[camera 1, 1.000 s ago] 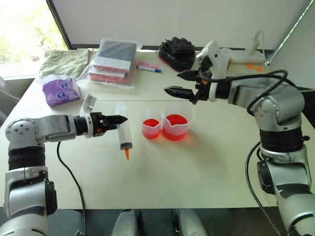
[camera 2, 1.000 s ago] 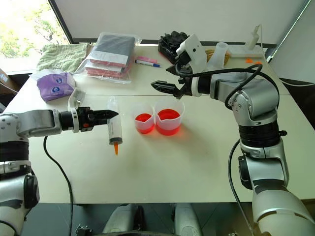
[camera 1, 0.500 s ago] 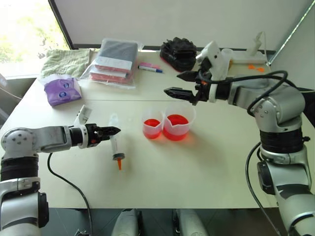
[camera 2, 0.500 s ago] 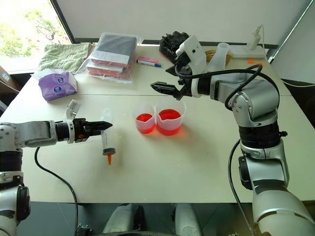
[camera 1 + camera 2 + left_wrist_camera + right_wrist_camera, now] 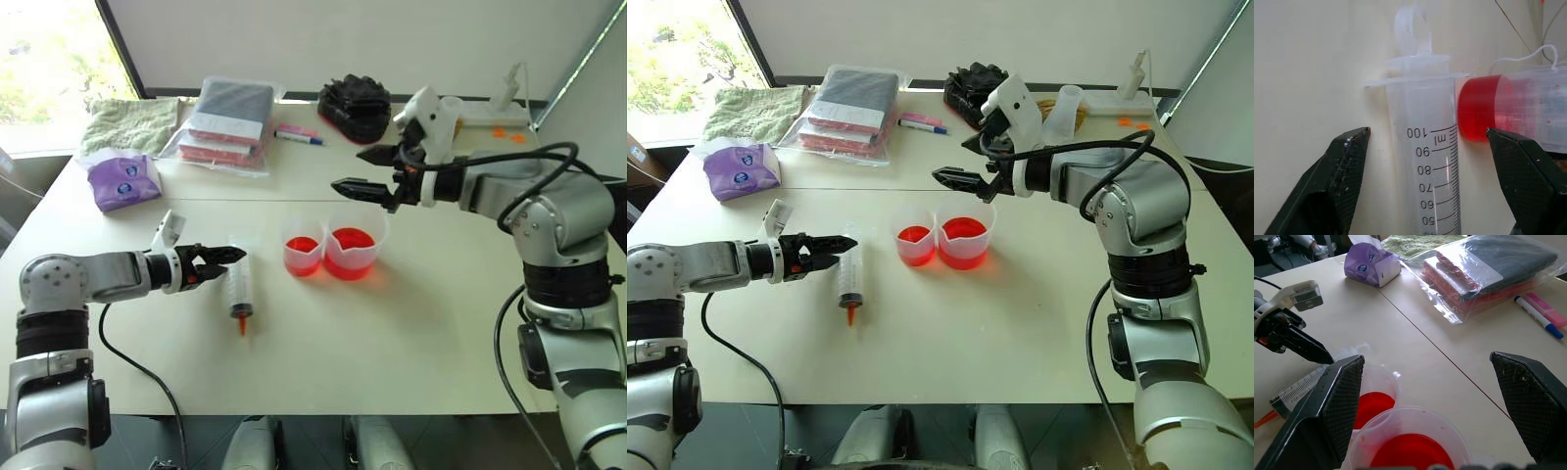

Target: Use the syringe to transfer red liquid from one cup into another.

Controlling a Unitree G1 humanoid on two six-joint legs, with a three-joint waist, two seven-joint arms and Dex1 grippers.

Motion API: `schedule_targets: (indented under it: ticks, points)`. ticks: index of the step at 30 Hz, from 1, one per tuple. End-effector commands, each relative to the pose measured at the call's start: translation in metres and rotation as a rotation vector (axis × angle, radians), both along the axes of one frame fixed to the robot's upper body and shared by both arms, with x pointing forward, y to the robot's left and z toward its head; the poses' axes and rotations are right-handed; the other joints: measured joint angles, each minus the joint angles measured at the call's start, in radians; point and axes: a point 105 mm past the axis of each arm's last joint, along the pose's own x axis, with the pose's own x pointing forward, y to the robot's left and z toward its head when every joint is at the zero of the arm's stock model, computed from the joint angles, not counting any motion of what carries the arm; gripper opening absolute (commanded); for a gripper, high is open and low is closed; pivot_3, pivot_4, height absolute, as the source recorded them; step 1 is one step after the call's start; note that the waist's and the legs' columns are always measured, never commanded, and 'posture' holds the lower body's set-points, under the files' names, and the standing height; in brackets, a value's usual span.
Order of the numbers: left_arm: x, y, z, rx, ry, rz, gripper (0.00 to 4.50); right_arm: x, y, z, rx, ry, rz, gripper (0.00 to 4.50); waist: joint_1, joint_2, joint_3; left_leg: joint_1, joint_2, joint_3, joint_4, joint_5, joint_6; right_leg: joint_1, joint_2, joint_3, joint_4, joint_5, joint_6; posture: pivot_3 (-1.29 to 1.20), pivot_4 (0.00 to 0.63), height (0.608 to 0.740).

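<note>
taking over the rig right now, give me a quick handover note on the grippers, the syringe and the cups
Left gripper: open, fingers either side of the syringe's plunger end, not gripping.
Right gripper: open and empty, held in the air above and behind the cups.
Syringe: lying flat on the table, orange tip toward the robot, barrel looks empty.
Wider spouted cup and narrower cup: upright side by side, both holding red liquid.
Done: cannot tell whether any transfer has happened.
Left: if not, pick up the syringe, draw from the wider cup, empty into the narrower one.

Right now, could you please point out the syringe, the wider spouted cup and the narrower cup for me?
syringe [image 5: 238,286]: left eye view, middle of the clear barrel.
wider spouted cup [image 5: 373,224]: left eye view, clear wall at its rim.
narrower cup [image 5: 303,259]: left eye view, front wall over the red liquid.
</note>
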Motion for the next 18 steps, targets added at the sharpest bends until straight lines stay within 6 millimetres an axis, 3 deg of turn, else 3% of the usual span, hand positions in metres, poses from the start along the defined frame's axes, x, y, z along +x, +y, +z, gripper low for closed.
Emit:
schedule_targets:
  ticks: [1,6,12,18]
  points:
    - [0.002,0.005,0.018,0.003,-0.094,0.009,4.49,-0.005,-0.004,0.01,-0.007,-0.047,0.001,4.33,-0.001,0.0,0.0,0.0,0.0,0.0,0.0,0.0,0.0,0.0,0.0,0.0,0.0,0.0,0.0,0.0,0.15,0.74]
    - [0.002,0.011,0.038,0.025,-0.191,0.007,4.49,-0.006,-0.011,0.008,-0.03,-0.044,0.012,4.33,0.0,0.0,0.0,0.0,0.0,0.0,0.0,0.0,0.0,0.0,0.0,0.0,0.0,0.0,0.0,0.0,0.15,0.74]
    - [0.002,0.017,0.077,0.05,-0.425,0.013,4.49,-0.016,-0.029,0.005,-0.088,-0.039,0.073,4.33,0.002,0.0,0.0,-0.001,0.0,0.0,0.0,0.0,0.0,0.0,0.0,0.0,-0.001,0.0,0.0,0.0,0.15,0.74]
    - [-0.025,0.006,0.112,0.076,-0.646,-0.137,4.49,-0.04,-0.051,-0.001,-0.163,0.02,0.173,4.33,0.002,0.0,0.0,0.0,0.0,0.0,-0.001,-0.002,0.003,0.0,0.0,0.0,-0.002,0.0,0.0,0.0,0.15,0.74]
